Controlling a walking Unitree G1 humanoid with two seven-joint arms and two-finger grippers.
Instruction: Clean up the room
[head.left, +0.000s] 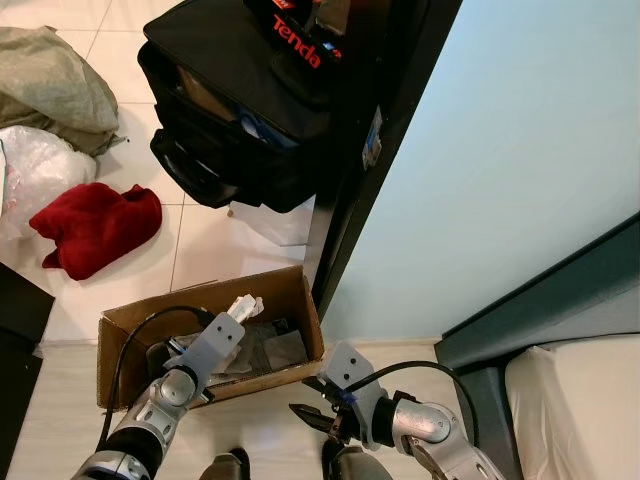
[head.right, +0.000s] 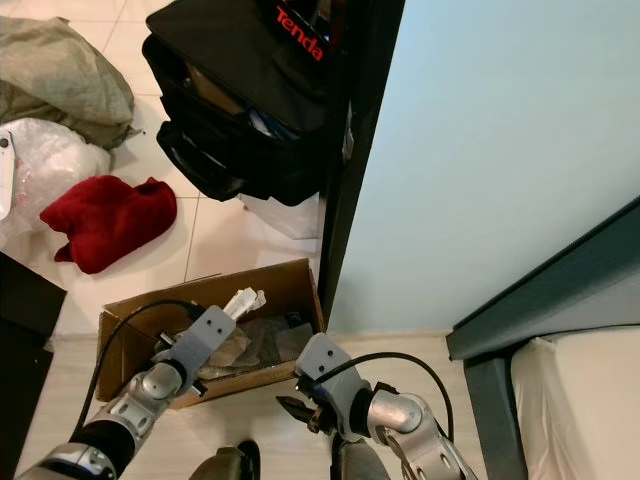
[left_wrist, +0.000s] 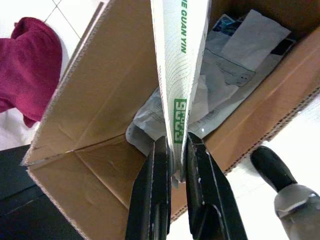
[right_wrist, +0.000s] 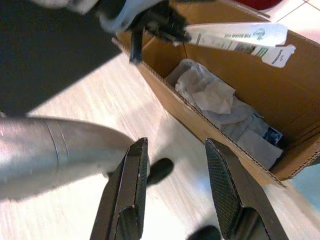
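Pale floor tiles (head.left: 200, 250) run up to a dark door frame and a light blue wall. At far left lie a grey-green bundle of cloth (head.left: 50, 85) and a clear plastic bag (head.left: 35, 165), then a red towel (head.left: 95, 228). The left end effector (left_wrist: 172, 195) reaches over the open cardboard box (head.left: 125, 330), its fingers clamped on a white paper wrapper (left_wrist: 179, 75) with green lettering reading "GUAN YIN"; crumpled paper (right_wrist: 207, 92) lies in the box. Behind stands a black bag (head.left: 250, 110) marked "Tenda" in red. The right end effector (right_wrist: 175, 190) hovers just beside the box, fingers spread wide, holding nothing.
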